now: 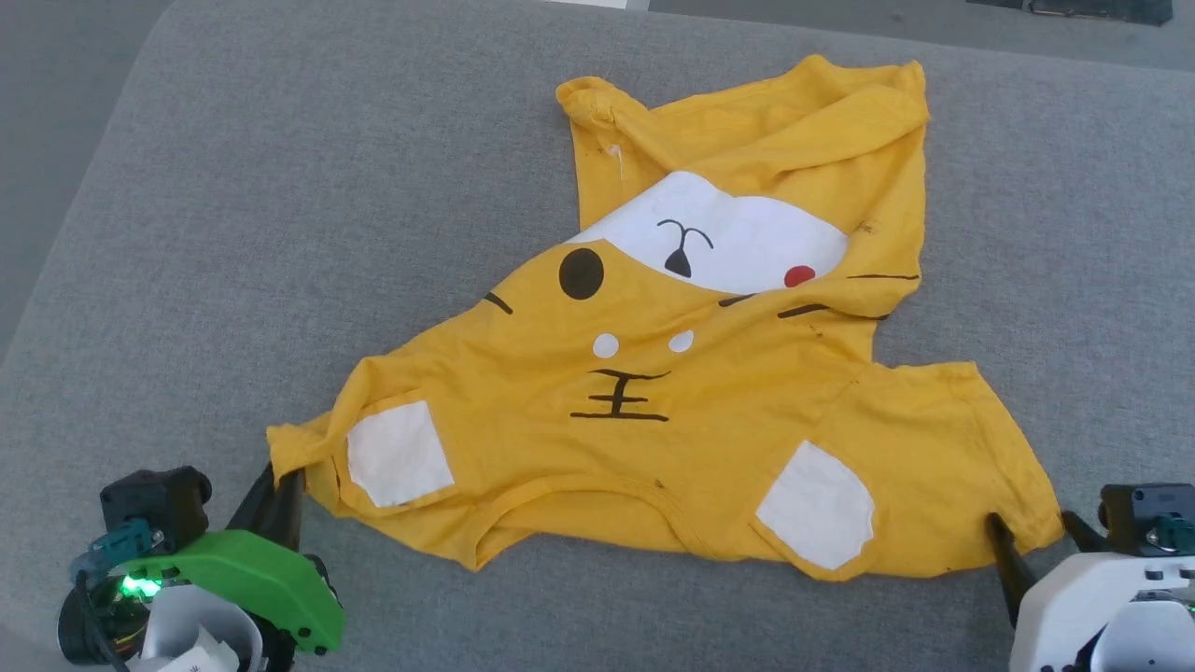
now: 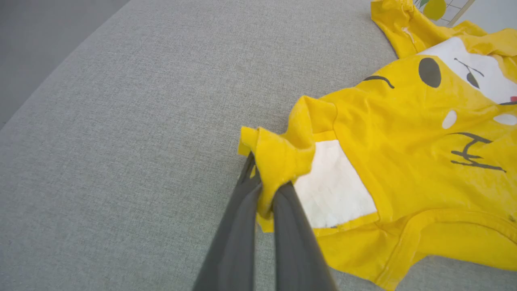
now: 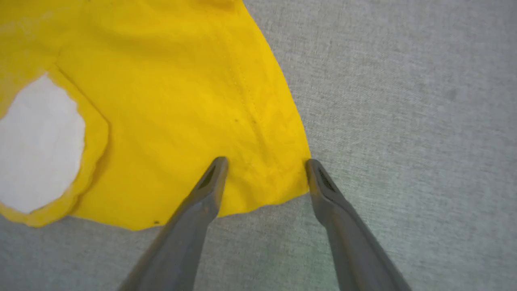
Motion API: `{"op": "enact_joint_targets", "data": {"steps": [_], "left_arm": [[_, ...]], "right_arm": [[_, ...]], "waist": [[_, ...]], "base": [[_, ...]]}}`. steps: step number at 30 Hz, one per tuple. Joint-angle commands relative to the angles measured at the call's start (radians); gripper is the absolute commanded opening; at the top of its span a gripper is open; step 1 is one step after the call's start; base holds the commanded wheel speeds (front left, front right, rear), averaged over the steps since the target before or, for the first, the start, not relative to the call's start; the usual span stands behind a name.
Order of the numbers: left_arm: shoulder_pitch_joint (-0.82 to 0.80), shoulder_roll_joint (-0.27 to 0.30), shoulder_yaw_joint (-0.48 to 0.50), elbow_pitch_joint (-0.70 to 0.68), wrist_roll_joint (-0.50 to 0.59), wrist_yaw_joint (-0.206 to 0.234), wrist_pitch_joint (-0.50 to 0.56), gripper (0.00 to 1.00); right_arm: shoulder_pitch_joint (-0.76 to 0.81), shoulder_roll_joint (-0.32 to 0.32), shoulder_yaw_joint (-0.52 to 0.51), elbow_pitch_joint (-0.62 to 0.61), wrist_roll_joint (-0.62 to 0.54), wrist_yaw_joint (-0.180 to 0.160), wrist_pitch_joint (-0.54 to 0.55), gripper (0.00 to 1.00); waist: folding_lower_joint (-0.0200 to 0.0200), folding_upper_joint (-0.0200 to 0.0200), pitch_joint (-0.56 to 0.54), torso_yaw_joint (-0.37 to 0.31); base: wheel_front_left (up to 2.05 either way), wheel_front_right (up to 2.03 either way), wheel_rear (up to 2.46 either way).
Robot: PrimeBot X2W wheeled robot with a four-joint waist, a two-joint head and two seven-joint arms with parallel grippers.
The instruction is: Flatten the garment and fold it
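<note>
Looking at the shirt (image 1: 653, 401), lying print up and partly spread near the middle of the pad (image 1: 233, 233). Pointing its collar at the robot, sleeves reaching out left and right along the near edge. Running its long axis from the collar away and a little to the right in the head view, ending in a far hem bunching and folding over above the white face patch (far from flat). Resting on grey woven cloth, wide and plain, rounding off at the left toward a darker grey floor (image 1: 56, 93). Catching a pale wall (image 2: 490, 14) with a lemon print beyond the far edge in the left wrist view. Pinching the left sleeve's outer edge with the left gripper (image 2: 266, 184), fingers pressing together on a raised fold of yellow cloth just beside the white sleeve patch. Straddling the right sleeve's outer corner with the right gripper (image 3: 265, 161), fingers standing wide apart, one tip over the cloth, the other just at the sleeve's edge, gripping nothing. Working with both grippers low at the shirt's two near ends, well apart, the cloth lying between them.
</note>
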Motion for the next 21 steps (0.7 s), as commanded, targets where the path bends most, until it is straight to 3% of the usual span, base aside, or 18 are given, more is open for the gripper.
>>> {"op": "enact_joint_targets", "data": {"steps": [1, 12, 13, 14, 15, 16, 21], "left_arm": [[-0.013, -0.006, -0.002, -0.004, 0.01, 0.004, 0.003, 0.0], [-0.009, -0.01, -0.014, -0.012, 0.006, 0.005, 0.008, 0.0], [-0.009, -0.009, -0.014, -0.013, 0.006, 0.006, 0.008, 0.0], [-0.009, -0.009, -0.014, -0.014, 0.005, 0.006, 0.008, 0.0], [-0.009, -0.01, -0.015, -0.015, 0.005, 0.007, 0.008, 0.0], [-0.009, -0.011, -0.016, -0.016, 0.004, 0.006, 0.007, 0.0], [-0.009, -0.031, -0.016, -0.025, -0.02, -0.004, -0.006, 0.0]], "right_arm": [[0.002, 0.0, -0.014, 0.005, -0.014, -0.002, -0.003, 1.0], [-0.004, 0.0, -0.034, 0.086, 0.008, -0.002, -0.001, 1.0], [-0.008, 0.0, -0.03, 0.101, 0.027, -0.002, 0.001, 0.51], [-0.012, 0.0, -0.03, 0.112, 0.04, -0.002, 0.001, 0.37], [-0.018, 0.0, -0.031, 0.124, 0.051, -0.002, -0.001, 0.12], [-0.023, 0.0, -0.031, 0.132, 0.055, -0.002, -0.005, 0.0], [-0.063, 0.0, -0.047, 0.157, 0.103, -0.002, -0.059, 0.0]], "waist": [[0.0, 0.0, -0.001, -0.001], [0.0, 0.0, -0.002, -0.002], [0.0, 0.0, -0.002, -0.003], [0.0, 0.0, -0.002, -0.004], [0.0, 0.0, -0.001, -0.004], [0.0, 0.0, -0.001, -0.005], [0.0, 0.0, -0.012, -0.012]], "base": [[0.0, 0.0, 0.0], [0.0, 0.0, 0.0], [0.0, 0.0, 0.0], [0.0, 0.0, 0.0], [0.0, 0.0, 0.0], [0.0, 0.0, 0.0], [0.0, 0.0, 0.0]]}}
